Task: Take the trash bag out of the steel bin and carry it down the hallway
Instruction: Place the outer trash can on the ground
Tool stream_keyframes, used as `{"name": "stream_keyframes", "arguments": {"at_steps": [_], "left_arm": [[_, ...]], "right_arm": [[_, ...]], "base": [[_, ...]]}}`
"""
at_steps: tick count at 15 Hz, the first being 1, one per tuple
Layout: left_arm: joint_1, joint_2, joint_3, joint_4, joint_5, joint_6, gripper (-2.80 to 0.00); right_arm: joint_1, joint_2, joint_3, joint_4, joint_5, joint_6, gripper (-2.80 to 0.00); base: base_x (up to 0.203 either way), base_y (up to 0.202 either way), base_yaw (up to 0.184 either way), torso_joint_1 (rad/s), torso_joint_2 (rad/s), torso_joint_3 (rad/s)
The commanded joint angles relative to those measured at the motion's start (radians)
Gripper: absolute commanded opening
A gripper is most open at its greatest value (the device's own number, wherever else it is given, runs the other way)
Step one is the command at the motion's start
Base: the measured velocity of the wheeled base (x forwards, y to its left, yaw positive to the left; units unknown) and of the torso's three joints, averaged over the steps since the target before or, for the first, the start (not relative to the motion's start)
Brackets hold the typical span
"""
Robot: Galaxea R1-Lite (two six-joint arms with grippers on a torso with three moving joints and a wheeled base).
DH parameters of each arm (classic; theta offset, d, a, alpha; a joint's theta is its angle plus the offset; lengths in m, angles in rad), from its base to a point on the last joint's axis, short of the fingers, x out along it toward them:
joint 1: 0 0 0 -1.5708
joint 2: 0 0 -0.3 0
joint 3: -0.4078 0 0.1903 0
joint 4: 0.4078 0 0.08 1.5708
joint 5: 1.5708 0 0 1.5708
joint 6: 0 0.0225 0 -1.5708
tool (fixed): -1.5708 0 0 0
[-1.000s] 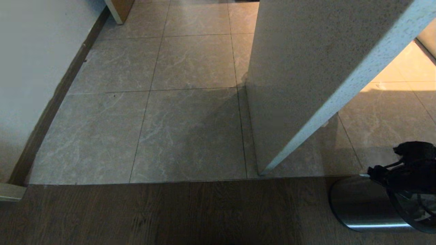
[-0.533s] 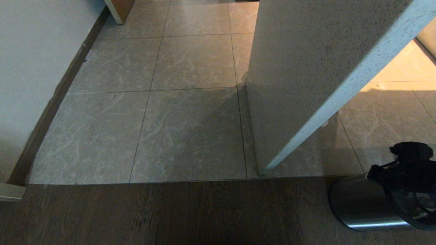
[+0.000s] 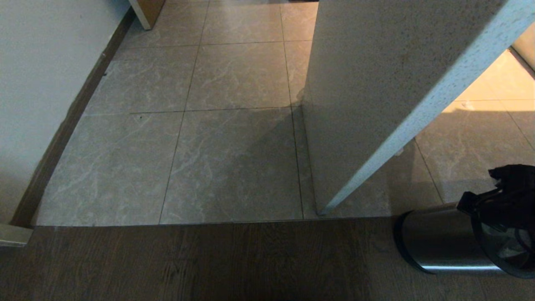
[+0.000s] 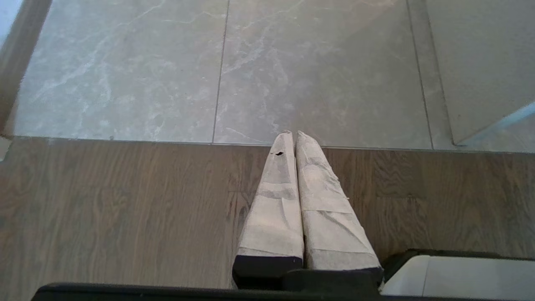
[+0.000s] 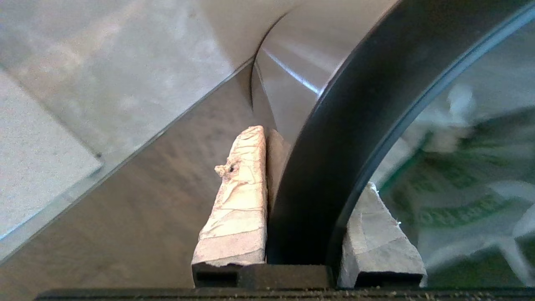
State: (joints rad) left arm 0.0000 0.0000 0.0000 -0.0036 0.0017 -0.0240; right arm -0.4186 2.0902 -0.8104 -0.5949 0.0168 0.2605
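The steel bin (image 3: pixel 439 246) stands on the wood floor at the lower right, its shiny wall (image 5: pixel 292 71) topped by a black rim (image 5: pixel 334 146). My right gripper (image 3: pixel 497 200) (image 5: pixel 309 167) is shut on that rim, one taped finger (image 5: pixel 242 196) outside the wall and the other (image 5: pixel 376 234) inside. The trash bag (image 5: pixel 459 188), white with green print, lies inside the bin and shows faintly through the opening (image 3: pixel 508 251). The hallway's grey marble-look tiles (image 3: pixel 234 159) stretch ahead. My left gripper (image 4: pixel 292 133) hangs parked over the wood floor, shut with nothing in it.
A speckled white wall corner (image 3: pixel 376 104) juts out just left of the bin. A white wall with a dark baseboard (image 3: pixel 62 125) lines the left side. Wood flooring (image 3: pixel 209 259) meets the tiles at a straight seam. A white part of my base (image 4: pixel 459 276) sits near the left gripper.
My right gripper has closed onto the bin's rim and risen a little. The bin has shifted slightly left and up in the head view. The left arm is still.
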Motion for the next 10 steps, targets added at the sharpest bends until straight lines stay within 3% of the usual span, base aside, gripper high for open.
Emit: {"name": "stream_keyframes", "arguments": {"at_steps": [1, 3, 5, 10], "left_arm": [[0.000, 0.000, 0.000, -0.001, 0.000, -0.001, -2.80], [0.000, 0.000, 0.001, -0.001, 0.000, -0.001, -2.80], [0.000, 0.000, 0.000, -0.001, 0.000, -0.001, -2.80], [0.000, 0.000, 0.001, -0.001, 0.000, -0.001, -2.80]], "right_arm": [[-0.057, -0.110, 0.001, 0.041, 0.003, -0.059, -2.80], [-0.168, -0.177, -0.003, 0.092, 0.062, -0.164, -2.80], [-0.225, -0.236, -0.015, 0.130, 0.110, -0.230, -2.80], [-0.254, -0.441, -0.026, 0.256, 0.163, -0.286, -2.80]], "base": [[0.000, 0.000, 0.000, 0.000, 0.00, 0.000], [0.000, 0.000, 0.000, 0.000, 0.00, 0.000], [0.000, 0.000, 0.000, 0.000, 0.00, 0.000], [0.000, 0.000, 0.000, 0.000, 0.00, 0.000]]}}
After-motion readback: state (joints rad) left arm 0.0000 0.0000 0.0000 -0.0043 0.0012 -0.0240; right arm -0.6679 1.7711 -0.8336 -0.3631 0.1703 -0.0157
